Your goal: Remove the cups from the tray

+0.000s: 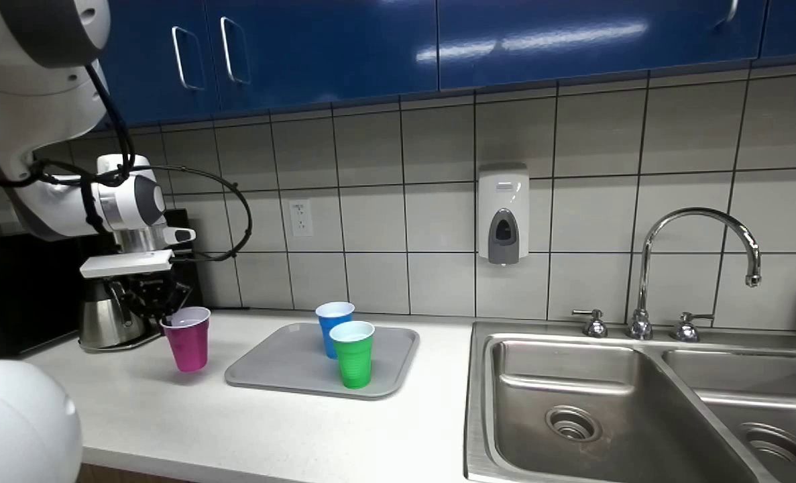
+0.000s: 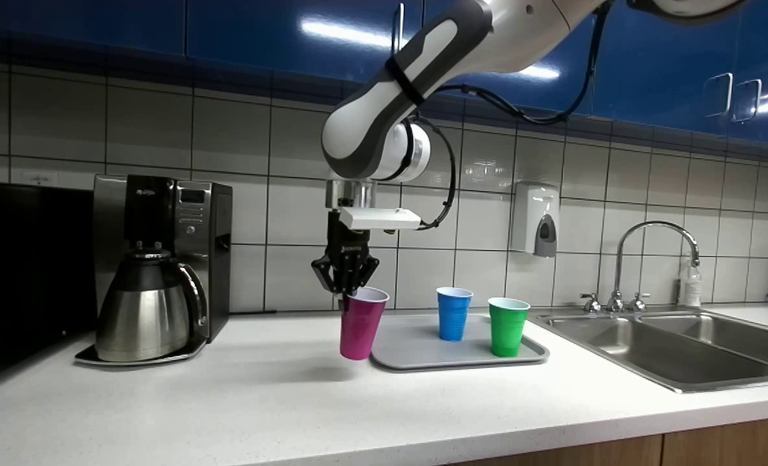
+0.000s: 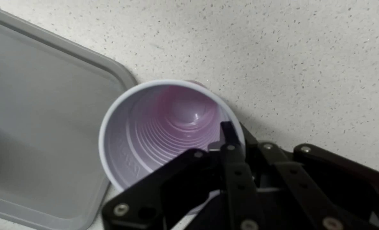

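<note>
Nearest the camera, along the bottom of the wrist view: the gripper, drawn narrow and pinching the side of the pink cup, with one of its fingers inside the rim and another outside.

Held so, points mouth up, base down; leans off upright in an exterior view, long axis slanting to carry the mouth toward the tray and the base away. Hangs outside the tray, just beside its left edge in both exterior views, base just above the worktop.

On the tray, two more: the blue cup near the middle, the green cup near the front right corner. Stand upright there, apart from each other, mouths up, long axes vertical.

Counted: three cups, one in the gripper and two on the tray. One tray, lying flat on the worktop.

To the left of the tray, toward the worktop's back edge, one coffee maker and one coffee pot. To the right, one sink with two basins, let into the worktop. At the sink's back edge, one tap with two handles. Near the worktop's back edge, one bottle. On the tiled wall, one soap dispenser.
</note>
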### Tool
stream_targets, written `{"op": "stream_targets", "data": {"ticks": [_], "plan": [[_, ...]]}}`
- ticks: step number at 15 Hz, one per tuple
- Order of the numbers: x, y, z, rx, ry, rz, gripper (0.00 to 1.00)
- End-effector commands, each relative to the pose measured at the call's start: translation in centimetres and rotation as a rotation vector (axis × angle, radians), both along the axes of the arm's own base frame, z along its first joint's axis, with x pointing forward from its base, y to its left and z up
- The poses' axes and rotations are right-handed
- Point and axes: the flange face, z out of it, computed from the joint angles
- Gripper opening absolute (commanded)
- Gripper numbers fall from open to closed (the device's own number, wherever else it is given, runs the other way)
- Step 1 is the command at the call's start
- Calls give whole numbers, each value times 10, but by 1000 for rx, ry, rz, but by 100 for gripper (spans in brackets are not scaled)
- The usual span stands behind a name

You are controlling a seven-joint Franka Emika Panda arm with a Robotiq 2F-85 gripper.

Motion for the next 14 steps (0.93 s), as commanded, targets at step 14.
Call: {"op": "stream_targets", "data": {"ticks": [14], "plan": [[-14, 18, -8, -51, 51, 1, 1]]}}
